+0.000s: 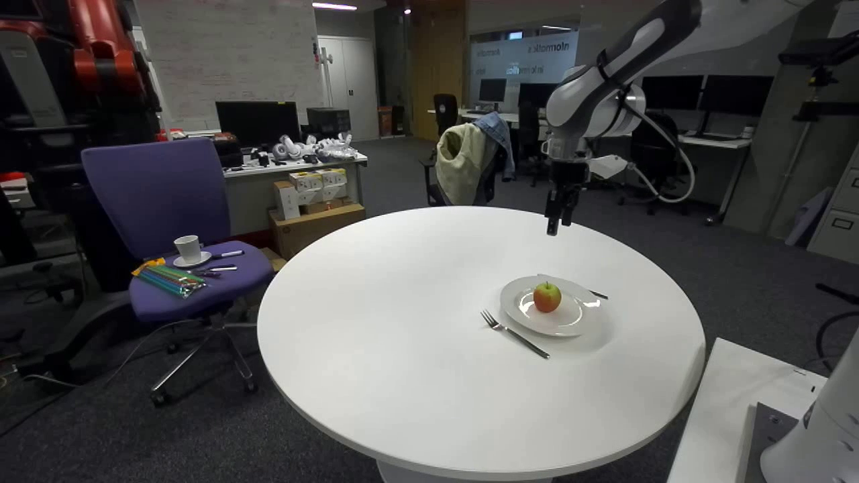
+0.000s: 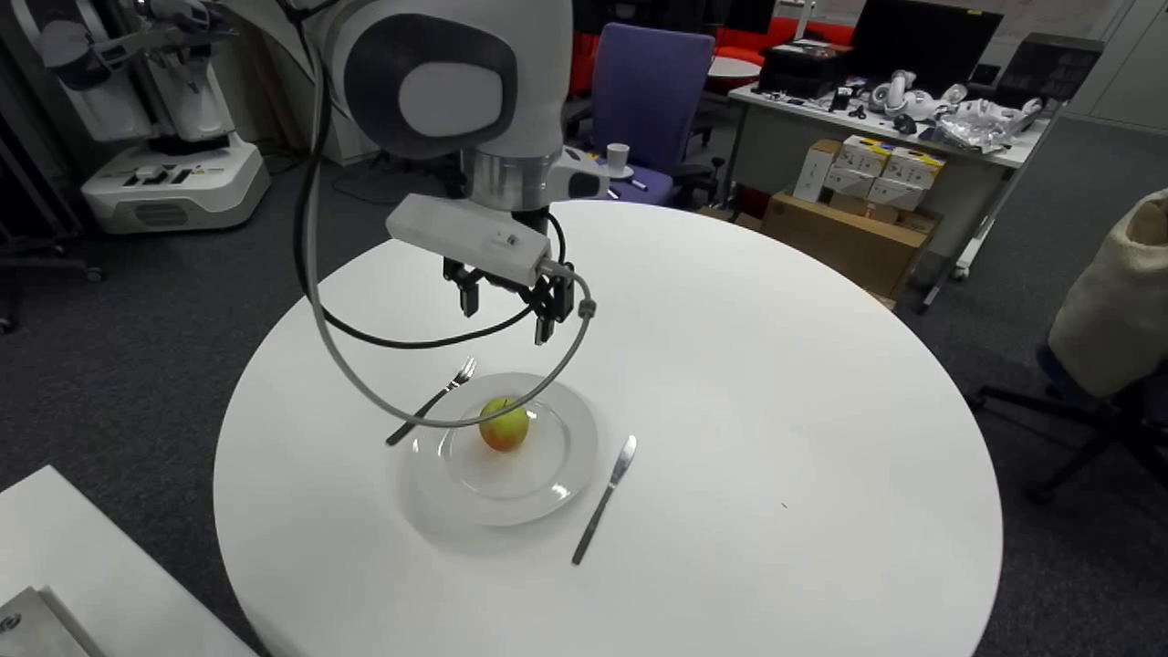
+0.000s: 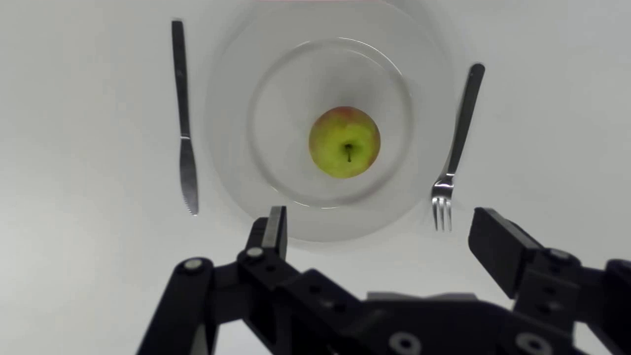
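My gripper (image 3: 379, 209) stands open with nothing between its fingers, high above the table in both exterior views. Nearest below it is a white plate (image 3: 291, 113) bearing a red and green apple (image 3: 345, 143), its stem upward. The apple (image 2: 504, 438) rests near the middle of the plate (image 1: 564, 320). A fork (image 3: 464, 118) lies on one side, its tines just beyond the plate's rim; a knife (image 3: 181, 93) lies on the opposite side. In an exterior view the plate partly hides the knife (image 1: 597, 294). Part of the arm's looping cable crosses in front of the apple in an exterior view.
A round white table (image 1: 376, 302) carries the setting. Beside it stands a purple chair (image 1: 161, 194) with a white cup (image 1: 188, 248) and saucer on its seat. Another chair with a pale jacket (image 1: 463, 161) is near the far edge. A white side table (image 1: 738, 376) bears the robot's base.
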You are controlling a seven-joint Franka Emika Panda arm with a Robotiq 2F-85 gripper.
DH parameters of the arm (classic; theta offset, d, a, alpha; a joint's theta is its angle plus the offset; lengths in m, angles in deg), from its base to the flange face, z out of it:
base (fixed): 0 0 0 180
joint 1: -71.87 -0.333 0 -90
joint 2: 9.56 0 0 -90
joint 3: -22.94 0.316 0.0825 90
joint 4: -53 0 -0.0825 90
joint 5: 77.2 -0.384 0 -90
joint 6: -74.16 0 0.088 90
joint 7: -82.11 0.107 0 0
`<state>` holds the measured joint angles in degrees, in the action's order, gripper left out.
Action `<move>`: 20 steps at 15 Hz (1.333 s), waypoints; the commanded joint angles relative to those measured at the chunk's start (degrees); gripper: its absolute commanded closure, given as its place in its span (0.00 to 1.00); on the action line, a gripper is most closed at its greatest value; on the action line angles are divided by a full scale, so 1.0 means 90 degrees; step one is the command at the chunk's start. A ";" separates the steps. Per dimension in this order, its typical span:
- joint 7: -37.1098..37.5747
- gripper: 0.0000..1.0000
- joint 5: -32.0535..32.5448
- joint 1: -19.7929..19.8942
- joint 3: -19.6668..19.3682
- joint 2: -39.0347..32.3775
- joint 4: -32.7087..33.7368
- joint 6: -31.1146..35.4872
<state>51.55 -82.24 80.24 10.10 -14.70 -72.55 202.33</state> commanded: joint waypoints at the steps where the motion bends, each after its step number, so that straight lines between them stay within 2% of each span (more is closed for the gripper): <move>1: -0.0231 0.00 -0.0243 0.0168 0.0250 -0.0207 0.0281 -0.0305; 2: -0.0067 0.00 -0.0099 0.0153 0.0268 -0.0153 0.0076 -0.0048; 9: -0.0140 0.00 -0.0159 0.0197 0.0303 -0.0273 0.0163 -0.0129; 17: -0.0080 0.00 -0.0047 0.0333 0.0401 -0.1229 0.0135 0.0090; 20: 0.0032 0.00 0.0140 0.0304 0.0502 -0.1437 0.0055 0.0498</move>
<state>50.89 -83.01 81.84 12.77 -26.88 -71.64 203.33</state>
